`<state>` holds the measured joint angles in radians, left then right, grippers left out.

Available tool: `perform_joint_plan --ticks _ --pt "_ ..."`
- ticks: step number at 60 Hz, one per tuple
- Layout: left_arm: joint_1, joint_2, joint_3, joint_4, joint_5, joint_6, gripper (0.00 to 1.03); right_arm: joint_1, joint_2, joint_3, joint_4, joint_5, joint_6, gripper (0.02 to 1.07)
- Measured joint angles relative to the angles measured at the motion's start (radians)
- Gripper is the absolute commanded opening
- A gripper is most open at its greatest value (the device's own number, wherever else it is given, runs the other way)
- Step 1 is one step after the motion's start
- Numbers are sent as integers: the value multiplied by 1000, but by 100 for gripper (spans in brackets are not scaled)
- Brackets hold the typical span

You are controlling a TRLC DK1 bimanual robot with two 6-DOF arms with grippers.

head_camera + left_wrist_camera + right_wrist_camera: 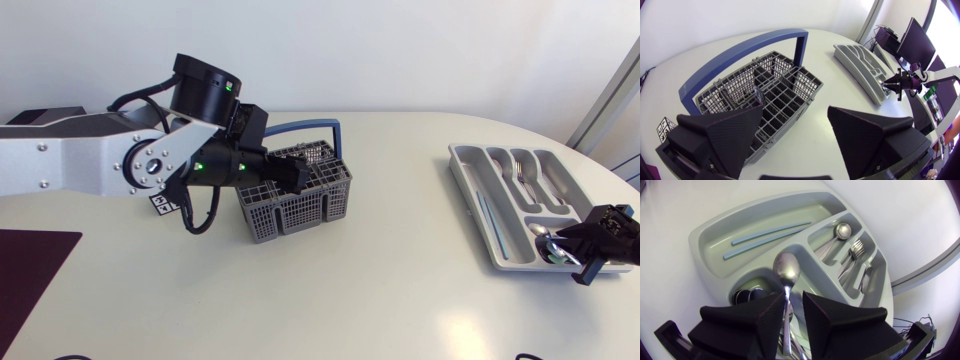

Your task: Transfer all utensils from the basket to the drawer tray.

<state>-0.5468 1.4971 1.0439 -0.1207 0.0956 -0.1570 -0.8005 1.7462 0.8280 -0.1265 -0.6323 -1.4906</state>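
The grey wire basket (300, 205) with a blue handle stands left of the table's middle. My left gripper (300, 175) hangs open just above it; in the left wrist view its wide-spread fingers (720, 135) frame the basket (765, 90). The pale drawer tray (470, 175) lies at the right. My right gripper (590, 248) hovers over the tray's near end. Its fingers (825, 315) stand a narrow gap apart, open. A steel spoon (786, 270) has its handle in that gap, against one finger, and its bowl rests on a tray divider (810, 275).
The tray holds two light blue sticks (770, 232), another spoon (840, 232), forks (855, 255) and dark spoons (745, 295) in separate compartments. A dark mat (30, 270) covers the front left corner. A small printed tag (160, 205) lies beside the basket.
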Motion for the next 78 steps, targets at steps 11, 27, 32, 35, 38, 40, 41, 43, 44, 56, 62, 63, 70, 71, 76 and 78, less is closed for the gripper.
perform_joint_plan --ticks 11,27,32,35,38,40,41,43,44,56,62,63,70,71,76,78 --pt "0 0 0 0 0 0 91 7 0 -6 0 -16 3 30" --pt "-5 1 0 1 0 0 91 14 0 -10 0 -16 3 20" --pt "-5 2 0 6 0 0 91 14 1 -10 8 -14 4 7" --pt "-5 2 0 7 0 0 91 14 1 -10 14 -15 7 7" --pt "-5 2 0 7 0 0 91 14 2 -10 16 -15 7 7" --pt "-5 2 0 7 0 0 91 14 2 -10 16 -15 7 7" --pt "-5 2 0 7 0 0 91 14 2 -10 16 -15 7 7" --pt "-6 2 0 7 0 0 91 14 2 -10 17 -15 10 7" --pt "-6 2 0 7 0 0 91 14 2 -10 18 -15 11 7" --pt "-6 3 0 7 0 0 91 5 2 -9 18 -19 19 7" --pt "-6 3 0 7 0 0 91 -3 2 -8 -1 -31 17 7" --pt "-6 3 0 7 0 0 91 -6 2 -6 -8 -36 17 7" --pt "-6 3 0 7 0 0 91 -22 -5 2 -51 -50 2 7" --pt "-6 3 0 7 0 0 91 -25 -6 2 -56 -52 1 7" --pt "-6 3 0 7 0 0 91 -39 -11 8 -85 -60 -11 7" --pt "-6 3 0 7 0 0 91 -45 -12 13 -102 -64 -18 7"
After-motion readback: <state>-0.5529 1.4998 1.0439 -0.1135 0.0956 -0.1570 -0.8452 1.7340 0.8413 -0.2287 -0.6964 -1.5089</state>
